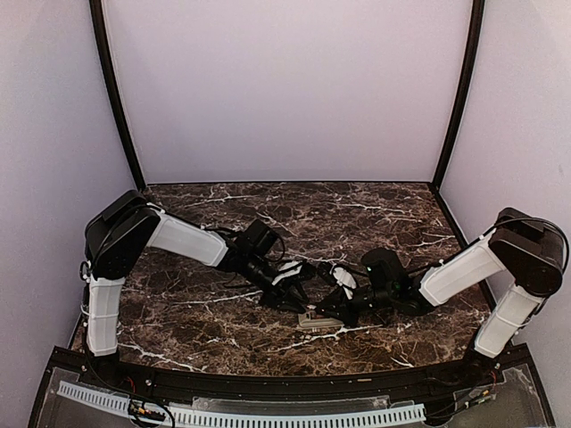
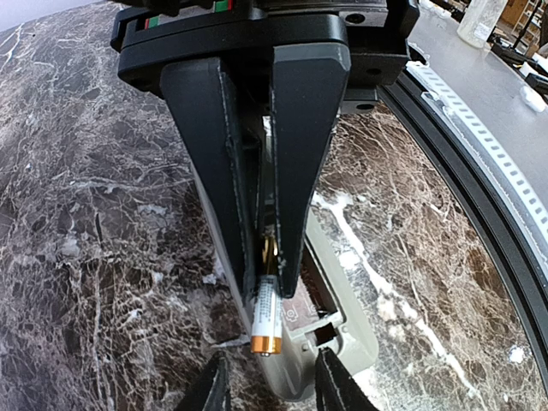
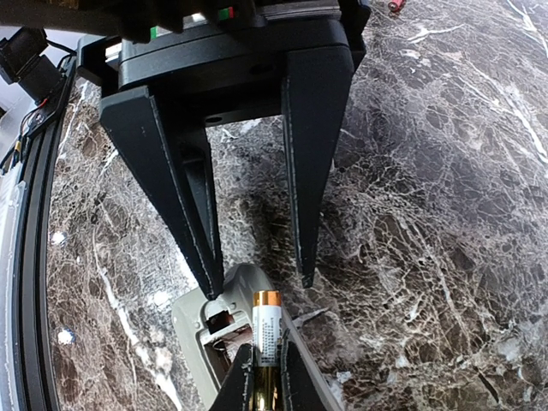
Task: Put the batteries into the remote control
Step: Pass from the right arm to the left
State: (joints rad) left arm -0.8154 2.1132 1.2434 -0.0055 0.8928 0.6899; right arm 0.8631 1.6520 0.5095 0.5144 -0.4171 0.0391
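Right gripper pinches a battery [image 2: 265,315] just above the remote control [image 1: 314,323].

Overhead: the left and right gripper [image 1: 326,312] hide most of the remote. Left wrist: the battery's upper half vanishes between the fingers. Right wrist: fingertips spread over the remote's end, the rest cut off below.

the table [image 1: 375,214] is dark brown marble veined with white. the remote control [image 2: 342,317] shows a greyish-beige back. the battery [image 2: 265,321] has a white body with fine dark print, a copper-orange end cap and a gold band. a second battery [image 3: 395,5], at the upper right of the right wrist frame, is red. the left arm [image 1: 183,239] and right arm [image 1: 459,272] are white with black joints. the walls [image 1: 285,89] are pale lilac.
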